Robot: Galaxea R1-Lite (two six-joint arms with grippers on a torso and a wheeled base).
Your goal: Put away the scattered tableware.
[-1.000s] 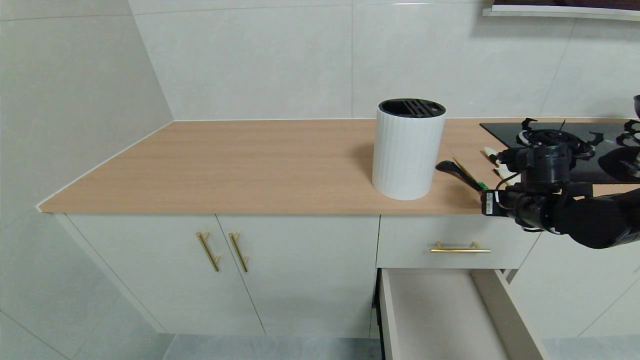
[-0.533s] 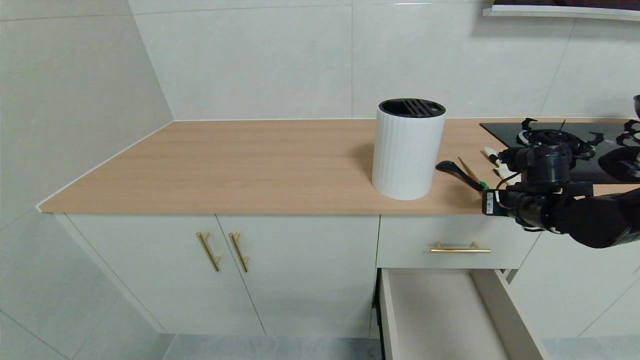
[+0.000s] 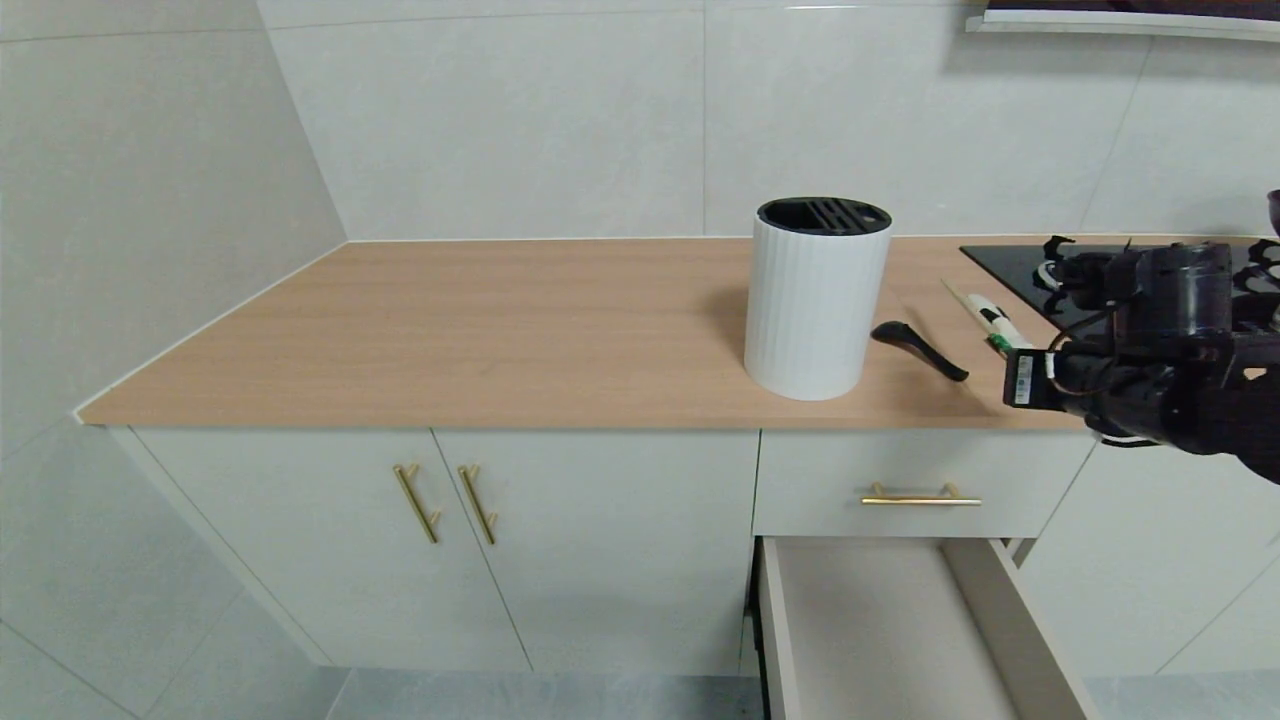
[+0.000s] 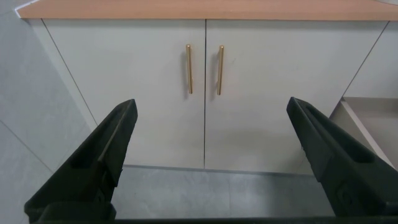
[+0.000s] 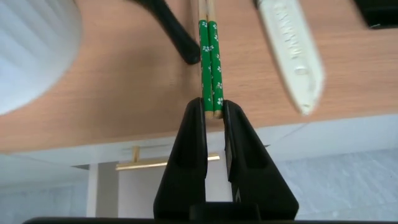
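Tableware: three pieces, all at the right end of the wooden surface (image 3: 500,330), between the white ribbed holder (image 3: 816,300) and the hob (image 3: 1010,265). Under that end a drawer (image 3: 880,640) stands pulled out. The holder is upright, with a black slotted top, near the front edge.

Tools. The left tool (image 4: 211,109) is released, fingers spread wide. It sits low in front of the cabinet doors (image 4: 261,93), well apart from the tableware. The right tool (image 5: 213,112) is clenched on the chopsticks (image 5: 209,56) at the front edge of the surface. It grips only their green-patterned ends, the two sticks side by side between the fingers.

Pieces. The black-handled utensil (image 3: 920,350) lies flat just beside the holder. The white utensil (image 5: 292,56) lies on the hob side. The chopsticks point away from the tool toward the wall, between those two. I cannot tell whether their far tips rest on the surface or hang free.

Risks, as judged:
- The grip is at the extreme end, so the long free length acts as a lever. A quick swing could twist the pair loose.
- Two round sticks in one pinch may roll past each other and scissor, and one could drop.
- The neighbours lie close. Dragging tips could sweep either utensil toward the edge.
- If the holder is the goal, its slots look narrow. Misaligned tips could strike the rim and jolt it.
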